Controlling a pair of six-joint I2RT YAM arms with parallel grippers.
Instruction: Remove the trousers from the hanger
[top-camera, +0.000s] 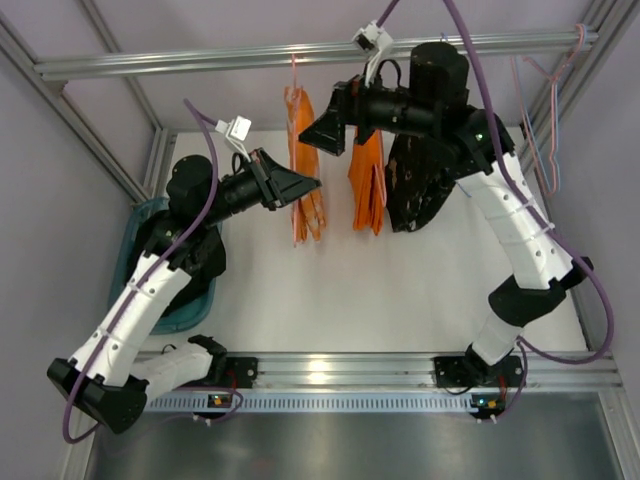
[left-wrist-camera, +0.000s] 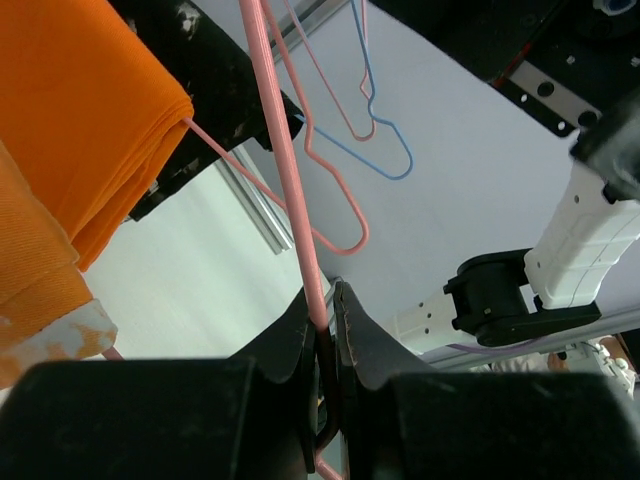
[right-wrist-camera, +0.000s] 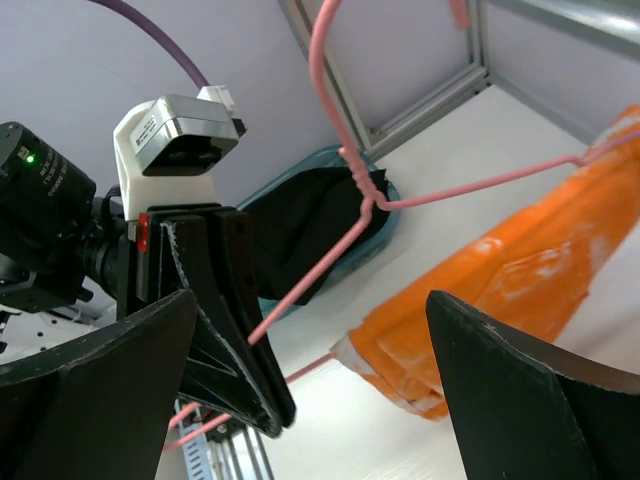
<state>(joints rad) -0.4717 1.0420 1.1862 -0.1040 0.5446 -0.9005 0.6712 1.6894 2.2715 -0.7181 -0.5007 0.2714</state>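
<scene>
Left gripper (left-wrist-camera: 322, 300) pinches the pink hanger (left-wrist-camera: 285, 160) wire, steadying it.
Right gripper (right-wrist-camera: 312, 295), fingers spread wide, should next close on the orange trousers (right-wrist-camera: 520, 290) (draped over the bar) and pull.

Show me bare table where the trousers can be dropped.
Free: white table between left arm and right arm, back from the near rail. Crowded: the far side, where the trousers, an orange garment and a black garment hang; bin at left.

Trousers (top-camera: 305, 180) draped over hanger (left-wrist-camera: 290, 190) hung from overhead rail (top-camera: 200, 58) above table (top-camera: 350, 290), left gripper (left-wrist-camera: 322, 305) jaws on hanger's wire at trousers' left side, right gripper (top-camera: 322, 135) just right of them, bin (top-camera: 127, 250) far left, spare hangers (top-camera: 548, 130) far right.
</scene>
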